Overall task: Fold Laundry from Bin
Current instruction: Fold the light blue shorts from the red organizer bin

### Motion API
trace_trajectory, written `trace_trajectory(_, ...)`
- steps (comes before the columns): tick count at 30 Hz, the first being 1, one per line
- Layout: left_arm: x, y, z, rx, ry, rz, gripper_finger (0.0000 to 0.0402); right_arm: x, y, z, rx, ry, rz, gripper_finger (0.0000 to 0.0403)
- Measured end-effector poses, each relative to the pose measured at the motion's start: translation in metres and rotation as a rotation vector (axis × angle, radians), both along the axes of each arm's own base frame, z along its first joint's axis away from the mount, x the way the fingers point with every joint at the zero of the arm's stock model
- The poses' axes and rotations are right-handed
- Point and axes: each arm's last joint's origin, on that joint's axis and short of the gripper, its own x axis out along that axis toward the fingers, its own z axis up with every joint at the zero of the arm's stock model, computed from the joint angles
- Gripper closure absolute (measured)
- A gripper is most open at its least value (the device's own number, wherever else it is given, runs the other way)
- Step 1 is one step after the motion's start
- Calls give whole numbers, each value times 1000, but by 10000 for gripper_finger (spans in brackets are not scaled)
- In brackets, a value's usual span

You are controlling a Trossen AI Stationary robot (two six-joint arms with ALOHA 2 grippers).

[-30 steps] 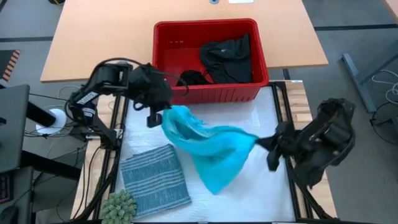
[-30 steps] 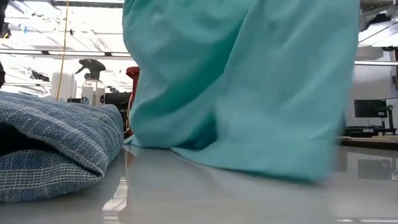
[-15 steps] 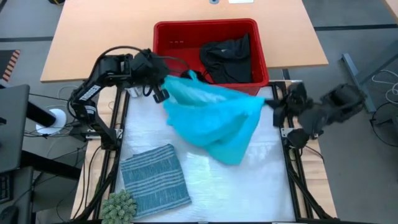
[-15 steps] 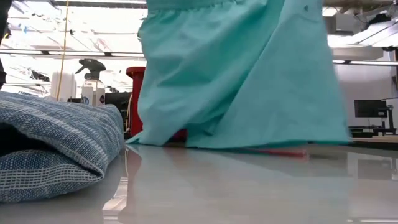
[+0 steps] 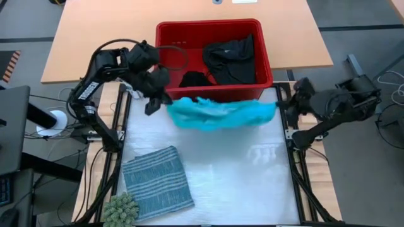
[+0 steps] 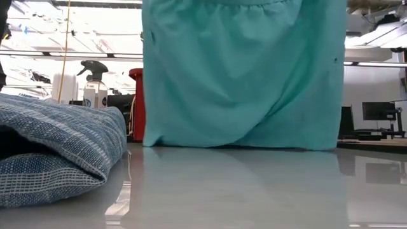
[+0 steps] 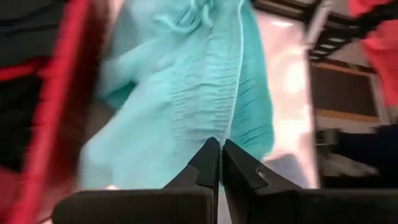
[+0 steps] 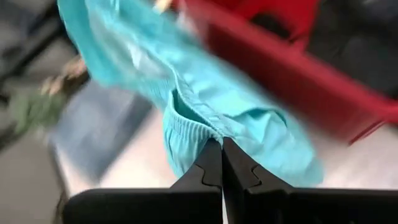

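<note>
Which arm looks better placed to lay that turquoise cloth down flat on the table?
Neither alone, I'd guess. The left end effector and right end effector each pinch one end of the turquoise cloth, stretched between them before the red bin, so both should lower together.

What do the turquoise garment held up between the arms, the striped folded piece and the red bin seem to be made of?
The bright turquoise cloth garment: thin, matte woven fabric, probably cotton; it drapes in soft folds and shows a gathered band. The blue-grey striped folded cloth: thicker, coarse-textured weave, towel-like. The red rectangular plastic bin: rigid moulded plastic, slightly glossy, with ribbed walls.
</note>
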Motion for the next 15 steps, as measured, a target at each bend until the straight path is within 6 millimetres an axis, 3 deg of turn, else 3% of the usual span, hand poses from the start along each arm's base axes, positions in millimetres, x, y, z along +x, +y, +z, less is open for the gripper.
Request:
trace_trajectory(3, 4, -17, 0, -22, 7, -31, 401, 17, 15, -17, 78, 114, 95, 386)
trace_trajectory(7, 17, -41, -9, 20, 61, -74, 401, 48, 44, -59, 144, 336, 160, 386)
trace_trajectory(11, 34, -69, -38, 38, 202, -136, 401, 69, 76, -106, 115, 566, 212, 386)
trace_trajectory(15, 47, -92, -78, 84, 367, -193, 401, 82, 107, -141, 42, 684, 277, 382)
